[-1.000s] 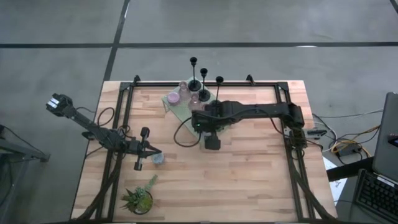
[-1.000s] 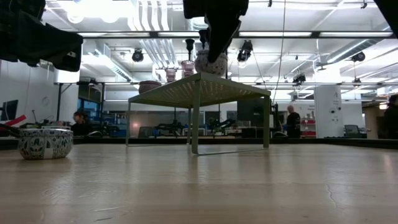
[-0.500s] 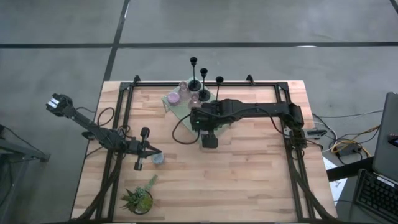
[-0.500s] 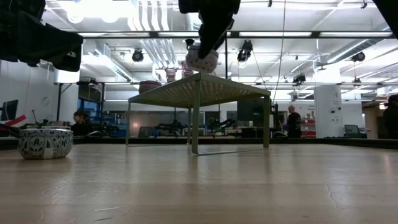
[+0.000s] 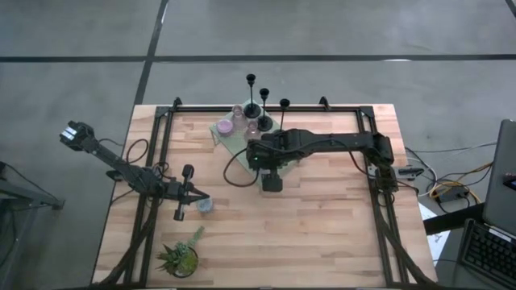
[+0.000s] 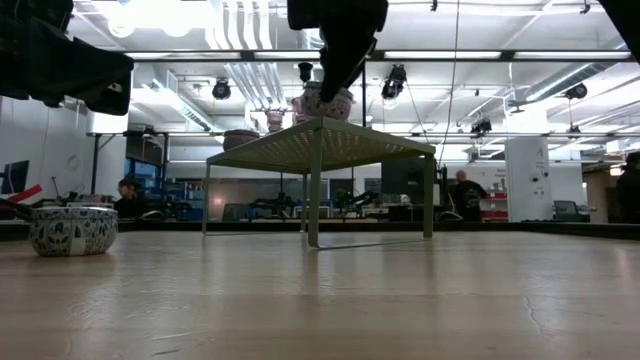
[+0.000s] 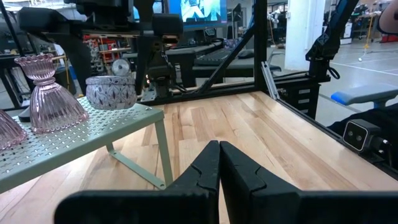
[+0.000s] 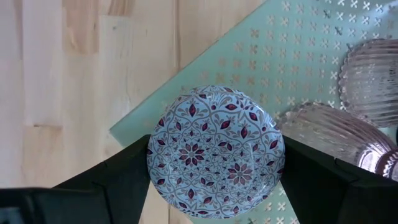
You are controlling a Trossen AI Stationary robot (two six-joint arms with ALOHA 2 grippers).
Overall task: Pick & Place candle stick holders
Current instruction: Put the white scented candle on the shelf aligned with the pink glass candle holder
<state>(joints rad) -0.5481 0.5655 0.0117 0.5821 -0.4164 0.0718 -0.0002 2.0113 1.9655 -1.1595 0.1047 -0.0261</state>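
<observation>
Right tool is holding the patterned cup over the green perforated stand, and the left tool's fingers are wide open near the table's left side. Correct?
Not quite. The left wrist view shows the left tool shut, fingers pressed together. The rest holds: the right tool grips the patterned cup over the green perforated stand.

The pale wooden tabletop (image 5: 322, 217) carries a green perforated stand (image 6: 320, 137) near its far edge, a patterned blue-grey cup (image 5: 205, 205) toward the left side, and a small spiky potted plant (image 5: 179, 258) at the near left corner.
</observation>
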